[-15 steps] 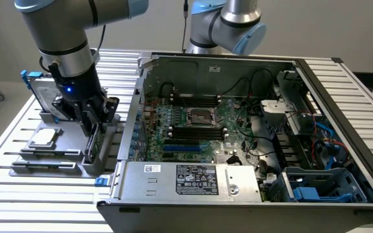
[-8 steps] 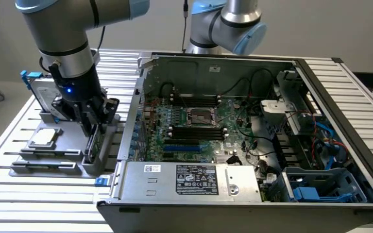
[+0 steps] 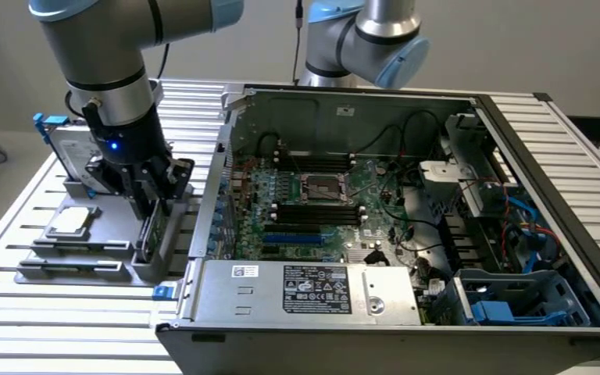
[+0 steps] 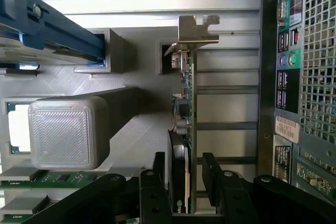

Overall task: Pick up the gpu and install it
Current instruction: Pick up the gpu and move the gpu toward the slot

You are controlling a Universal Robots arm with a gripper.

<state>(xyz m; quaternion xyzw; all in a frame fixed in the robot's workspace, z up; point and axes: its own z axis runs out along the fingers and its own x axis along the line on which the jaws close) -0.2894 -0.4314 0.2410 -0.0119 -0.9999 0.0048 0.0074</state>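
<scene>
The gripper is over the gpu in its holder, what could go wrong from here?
The open gripper straddles the gpu near the middle of its length; a grip there may let the card tilt.
The gpu stands on edge in the grey holder; a skewed lift could jam it.
The computer case wall is close beside; the bracket might clip it.

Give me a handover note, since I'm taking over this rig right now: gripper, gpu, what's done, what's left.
Gripper: open, straddling the gpu, one finger on each side of the card.
Gpu: standing on edge in the grey holder, on the exterior view's left of the open computer case.
Done: gripper positioned at the card.
Left: gpu not yet gripped, lifted or installed.
</scene>
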